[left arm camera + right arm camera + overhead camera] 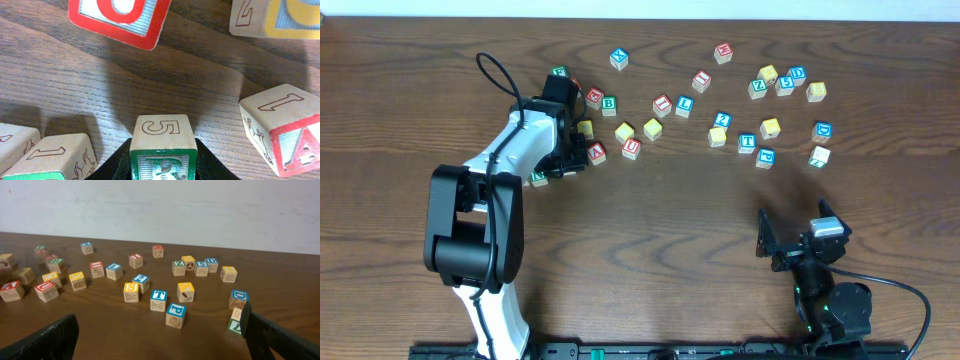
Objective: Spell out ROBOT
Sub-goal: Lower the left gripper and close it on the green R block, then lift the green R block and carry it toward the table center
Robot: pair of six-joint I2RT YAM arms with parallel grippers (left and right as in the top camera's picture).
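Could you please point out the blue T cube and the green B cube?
blue T cube (pixel 159 296): right wrist view, its top face.
green B cube (pixel 609 103): overhead view, its top face.

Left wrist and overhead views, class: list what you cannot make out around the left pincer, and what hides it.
Left wrist view: the letter on the green-bordered cube is cut by the bottom edge.
Left wrist view: whether the left pincer grips that cube; its fingers barely show.
Left wrist view: the red-bordered cube's letter, cut by the top edge.
Overhead view: the left arm covers that pincer and cube.
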